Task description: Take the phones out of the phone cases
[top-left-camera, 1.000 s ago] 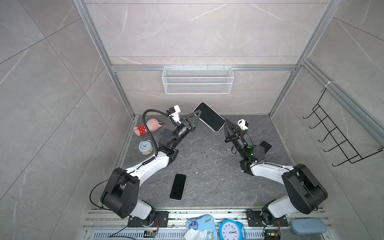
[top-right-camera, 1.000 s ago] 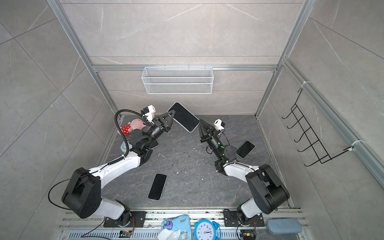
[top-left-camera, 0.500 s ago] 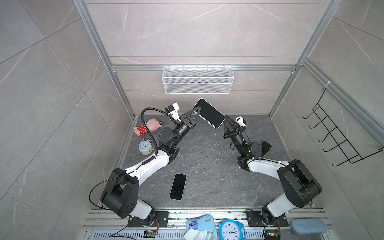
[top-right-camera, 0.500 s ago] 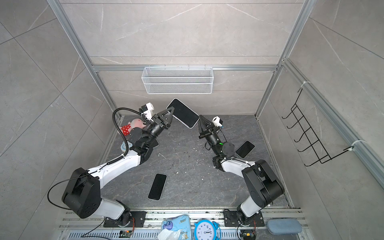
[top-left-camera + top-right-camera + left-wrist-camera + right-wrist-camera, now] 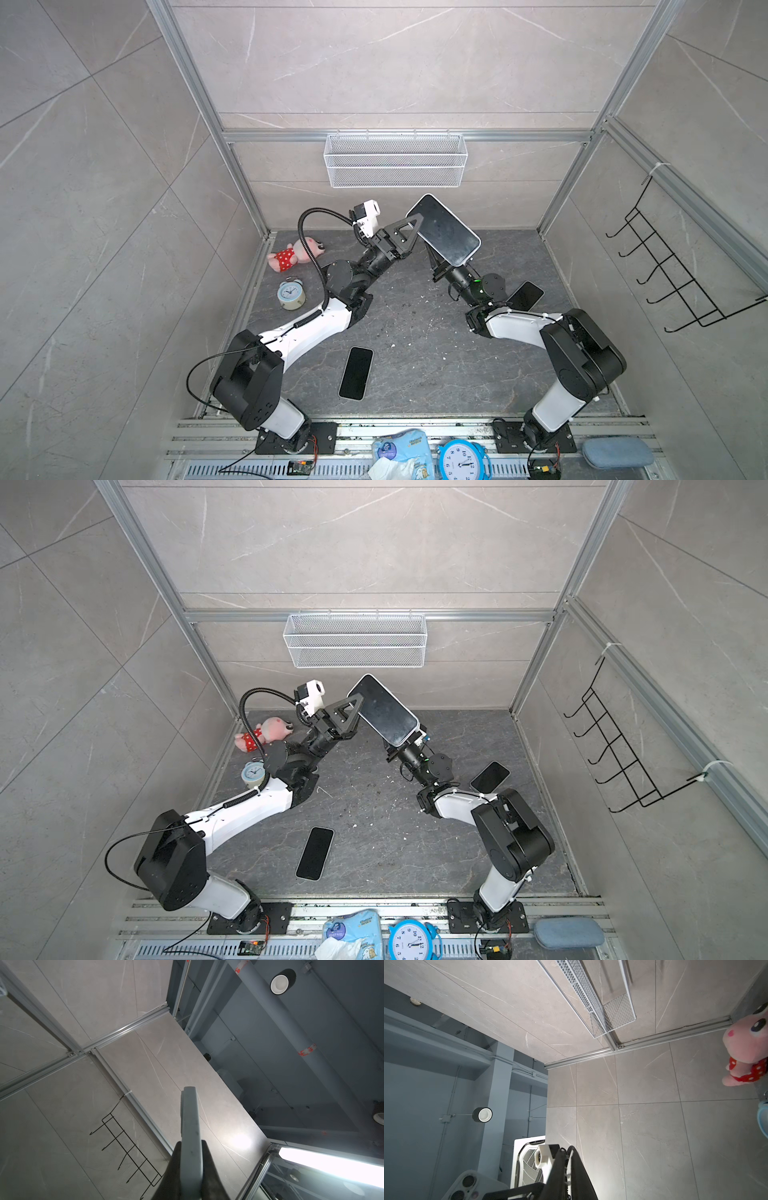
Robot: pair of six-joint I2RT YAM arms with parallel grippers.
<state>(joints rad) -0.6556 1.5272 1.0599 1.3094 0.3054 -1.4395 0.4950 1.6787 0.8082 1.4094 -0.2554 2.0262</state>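
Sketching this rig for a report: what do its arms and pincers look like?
The left arm and right arm have white shells, black joints and bases. A black ribbed hose and white wrist camera ride the left. The left pincer and right pincer are black, with tapering fingers.

The dark stone bench (image 5: 415, 374) carries a pink plush toy (image 5: 291, 257), a small clock (image 5: 290, 293) near it, and two flat phones well apart: a front phone (image 5: 356, 373) and a right-side phone (image 5: 525, 295).

Mid floor (image 5: 415, 332) seems open under raised phone (image 5: 444, 230); loose phone (image 5: 356, 373) nr front, toy (image 5: 293, 254), clock (image 5: 290, 293) L.
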